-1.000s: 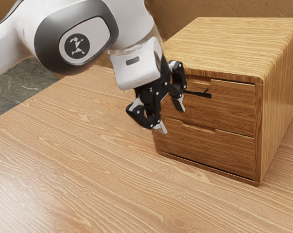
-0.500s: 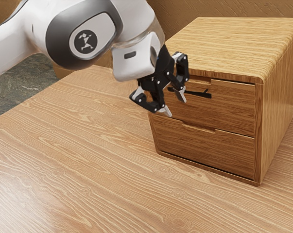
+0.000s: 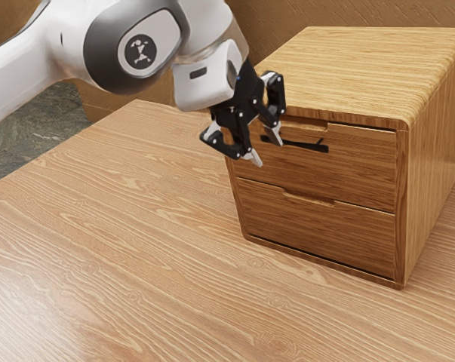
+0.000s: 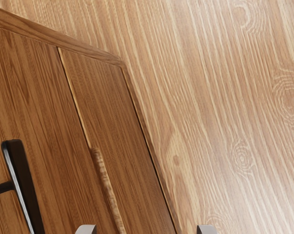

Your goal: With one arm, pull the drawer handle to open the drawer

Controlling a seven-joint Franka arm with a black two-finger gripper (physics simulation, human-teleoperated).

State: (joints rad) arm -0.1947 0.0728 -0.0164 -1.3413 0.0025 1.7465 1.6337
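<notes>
So far: no pull yet, the drawer looks shut; grasp and pull both remain.
Cabinet: light wooden two-drawer box (image 3: 363, 68) on the wood-grain table (image 3: 136, 249).
Top drawer (image 3: 355, 166): front sits about flush with the cabinet's face.
Handle: thin black bar handle (image 3: 302, 144) across the cabinet's upper front, untouched as far as can be seen.
Gripper: black two-finger gripper (image 3: 265, 151) at the cabinet's front, by the handle's near end; fingers spread wide, holding nothing. Contact with the bar can't be told.
Lower drawer (image 3: 325, 226): shut, plain wooden pull (image 3: 308, 199).
Contents: hidden in both drawers.
Next, probably: line the fingers over the bar, close, pull away from the cabinet.
</notes>
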